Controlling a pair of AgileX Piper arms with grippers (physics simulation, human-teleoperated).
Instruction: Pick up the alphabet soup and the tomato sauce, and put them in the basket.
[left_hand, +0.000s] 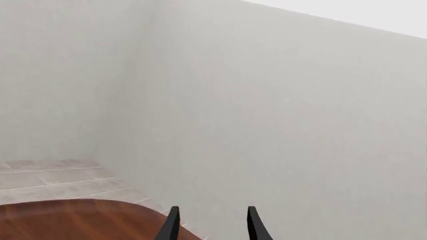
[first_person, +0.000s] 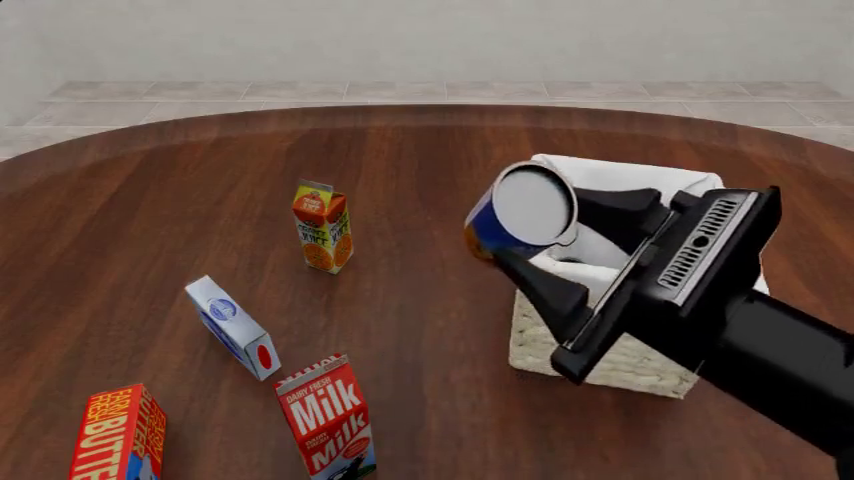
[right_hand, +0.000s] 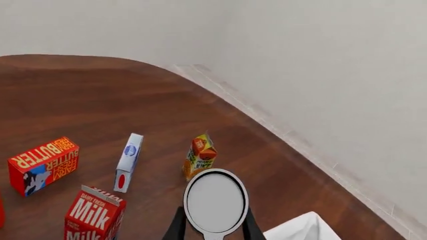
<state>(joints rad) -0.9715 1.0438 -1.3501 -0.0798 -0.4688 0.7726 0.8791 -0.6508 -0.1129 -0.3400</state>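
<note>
The right end effector (first_person: 523, 248) is closed on the alphabet soup, a short cylindrical can with a blue and orange-yellow label and a pale white top (first_person: 523, 212). It holds the can in the air, tilted so that the top faces the front camera, at the near-left edge of the large square wicker basket with a white cloth lining (first_person: 607, 365). I judge that the step in hand is carrying the first can to the basket. The next move should bring the can fully over the opening, lower it a little, and then release it. The tomato sauce can is not visible in any view. The left end effector (left_hand: 212, 225) holds nothing, its jaws apart, pointing at a plain wall beyond the edge of the dark wooden worktop (first_person: 400, 180).
</note>
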